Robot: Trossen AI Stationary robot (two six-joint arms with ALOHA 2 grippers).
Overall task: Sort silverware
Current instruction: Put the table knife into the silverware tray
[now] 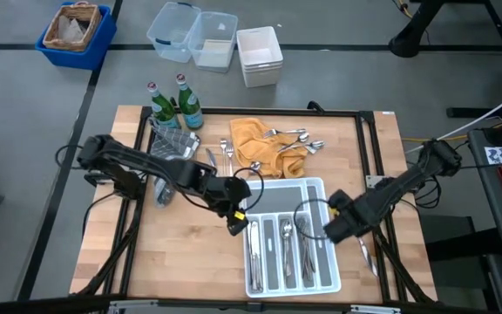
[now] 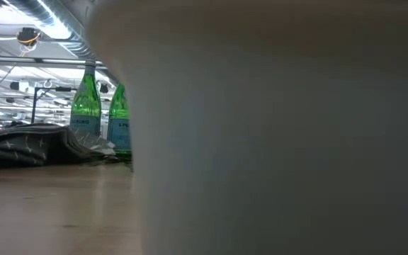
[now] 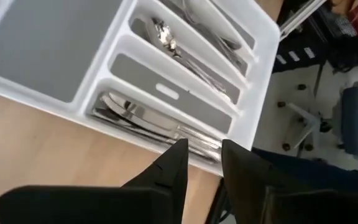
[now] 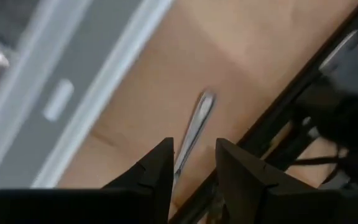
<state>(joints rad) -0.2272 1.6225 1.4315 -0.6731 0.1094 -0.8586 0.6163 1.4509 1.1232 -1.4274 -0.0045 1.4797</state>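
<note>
Now | left pincer [image 1: 236, 222] apart, empty, at tray's [image 1: 325, 262] left rim, likely just off a drop | right pincer [image 1: 334, 228] apart over stray piece [image 4: 194, 127] on counter [image 1: 172, 253], lined up to grab | silverware [image 1: 290, 144] waits on yellow cloth [image 1: 255, 139]

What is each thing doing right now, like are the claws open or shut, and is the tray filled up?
left gripper: open, empty, over the tray's edge slot.
right gripper: open, empty, above the loose utensil.
loose utensil: lying flat on the table beside the tray.
tray: flat, partly filled.
bottles: standing upright.
orange cloth: crumpled.
spoons: lying unsorted on the cloth.
</note>
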